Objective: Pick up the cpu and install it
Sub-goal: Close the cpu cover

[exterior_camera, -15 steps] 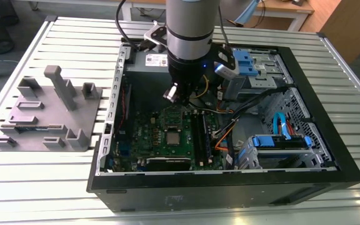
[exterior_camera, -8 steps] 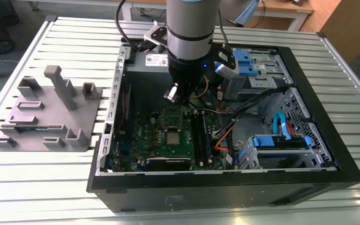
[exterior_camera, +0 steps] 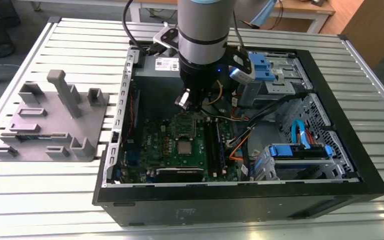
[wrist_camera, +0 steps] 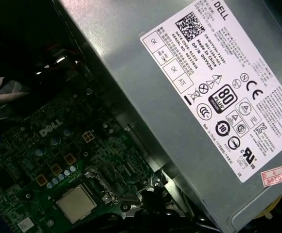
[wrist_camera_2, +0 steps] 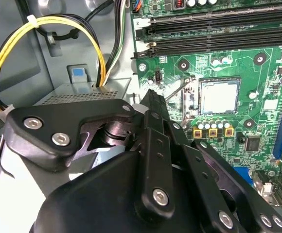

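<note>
Gripper over mobo, jaws: shut, empty; cpu lies in socket, apart. We'd move vert., no nudging.

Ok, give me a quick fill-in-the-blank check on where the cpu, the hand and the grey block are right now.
1. The cpu lies flat in its ____ on the green motherboard.
2. The grey plastic block with upright posts stands ____ the computer case, on the exterior view's left.
3. The hand hangs ____ the motherboard, apart from the cpu.

Missing words: socket; outside; above.
</note>
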`<state>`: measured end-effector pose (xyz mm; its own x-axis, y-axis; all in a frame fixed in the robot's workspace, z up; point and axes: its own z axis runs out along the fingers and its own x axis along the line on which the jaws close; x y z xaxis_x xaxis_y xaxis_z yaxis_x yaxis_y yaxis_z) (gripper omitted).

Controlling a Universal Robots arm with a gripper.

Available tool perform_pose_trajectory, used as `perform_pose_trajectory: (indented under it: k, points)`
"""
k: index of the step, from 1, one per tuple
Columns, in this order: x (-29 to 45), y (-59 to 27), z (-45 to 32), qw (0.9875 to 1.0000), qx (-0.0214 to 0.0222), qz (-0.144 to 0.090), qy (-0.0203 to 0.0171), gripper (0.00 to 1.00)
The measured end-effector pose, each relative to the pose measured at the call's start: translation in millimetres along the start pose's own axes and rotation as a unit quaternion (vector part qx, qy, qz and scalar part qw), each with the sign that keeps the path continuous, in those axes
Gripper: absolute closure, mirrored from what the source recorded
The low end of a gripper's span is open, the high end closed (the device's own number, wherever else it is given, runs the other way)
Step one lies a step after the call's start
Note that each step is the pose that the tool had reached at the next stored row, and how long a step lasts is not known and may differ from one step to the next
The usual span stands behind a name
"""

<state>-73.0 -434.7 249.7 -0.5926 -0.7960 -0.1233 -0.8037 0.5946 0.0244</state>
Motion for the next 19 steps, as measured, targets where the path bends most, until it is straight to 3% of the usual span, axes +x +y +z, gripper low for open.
perform_pose_trajectory:
  k: [5,12,19]
  points:
    - [1.2,-0.9,-0.4,1.0000,-0.0041,-0.002,-0.0052,0.89]
    - [-2.9,-7.3,1.4,1.0000,-0.0042,-0.002,-0.0052,0.89]
    - [-3.5,-8.3,2.3,1.0000,-0.0028,0.007,-0.0048,0.89]
